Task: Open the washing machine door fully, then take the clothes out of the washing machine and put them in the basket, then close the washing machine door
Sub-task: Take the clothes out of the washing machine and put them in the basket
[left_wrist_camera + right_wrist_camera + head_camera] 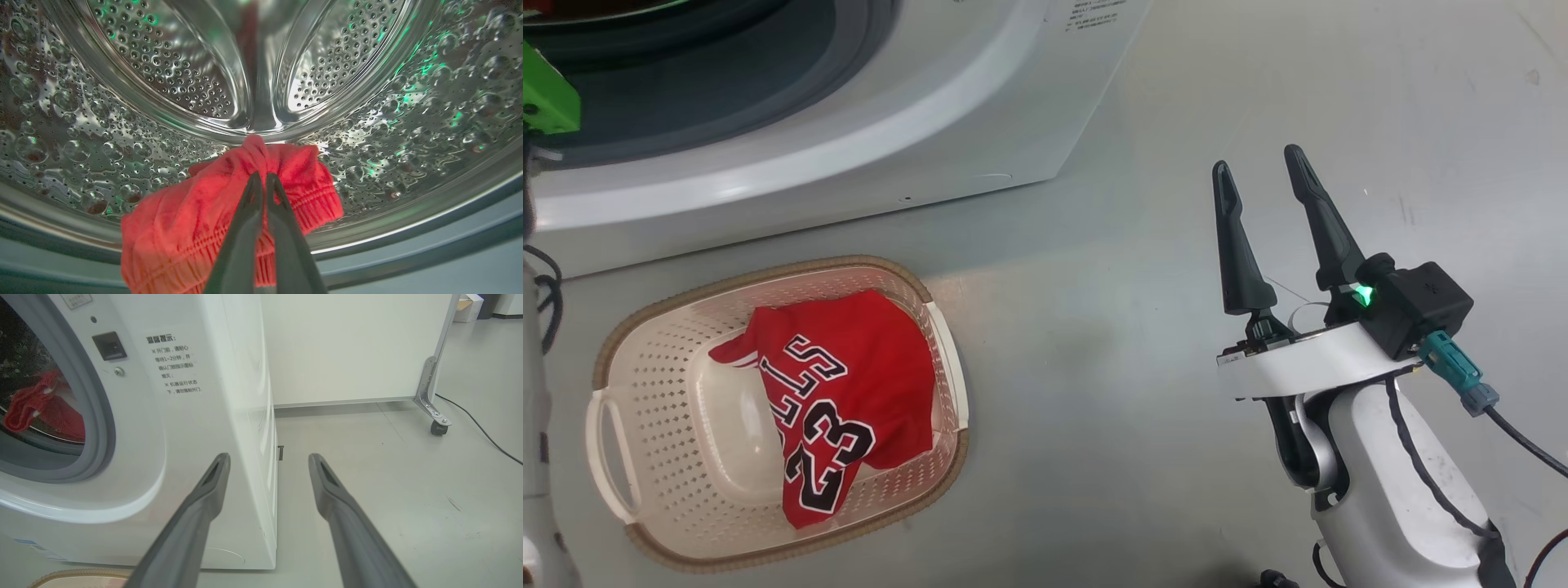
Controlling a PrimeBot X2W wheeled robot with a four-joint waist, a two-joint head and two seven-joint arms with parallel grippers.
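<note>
Partway: jersey (849,392) already in basket (613,359), lower left of head view. Second red garment (196,220) sits in drum (122,134), bottom centre of left wrist view. Left end effector (261,177) pressed together, pinching its fold. Right end effector (1258,159) spread wide, empty, above floor. Remaining: transfer garment, shut washing machine door.
</note>
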